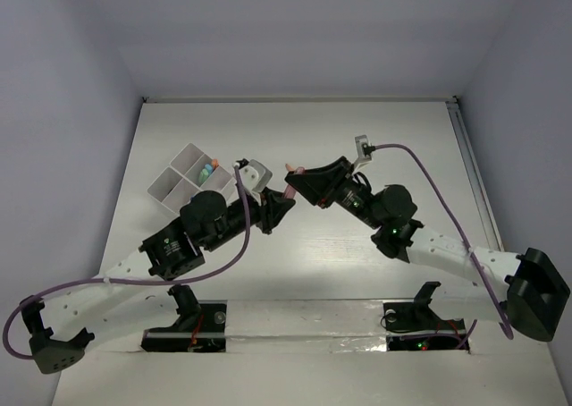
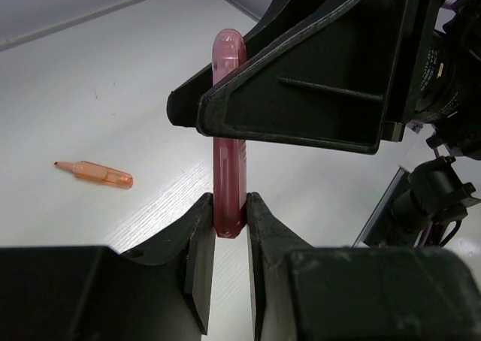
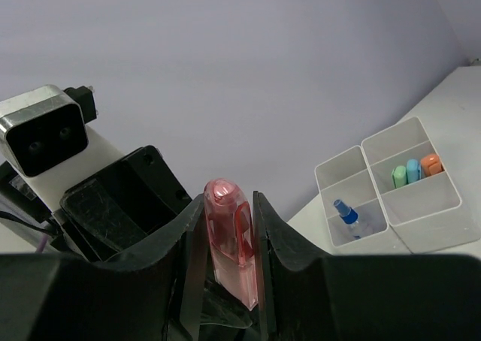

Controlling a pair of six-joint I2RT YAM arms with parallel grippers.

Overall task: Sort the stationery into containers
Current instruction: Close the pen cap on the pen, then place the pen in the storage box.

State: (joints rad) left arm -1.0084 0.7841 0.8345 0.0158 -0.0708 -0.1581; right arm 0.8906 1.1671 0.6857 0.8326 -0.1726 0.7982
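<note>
A translucent pink marker (image 2: 228, 168) is held between both grippers above the table. My left gripper (image 2: 229, 209) is shut on its lower end. My right gripper (image 3: 229, 198) is shut on its capped upper part (image 3: 228, 236), with its black fingers (image 2: 301, 93) crossing the marker in the left wrist view. From the top, the two grippers meet near the table's middle, left (image 1: 275, 211) and right (image 1: 297, 185). The white containers (image 1: 183, 178) stand to their left. One box (image 3: 421, 198) holds green (image 3: 399, 176), blue (image 3: 414, 170) and orange (image 3: 431, 163) marker caps. A blue-white tube (image 3: 347, 217) lies in another.
A small orange marker piece (image 2: 94, 173) lies on the white table to the left of my left gripper in the left wrist view. The left arm's camera housing (image 3: 41, 134) is close to my right gripper. Purple cables (image 1: 438, 191) loop over both arms.
</note>
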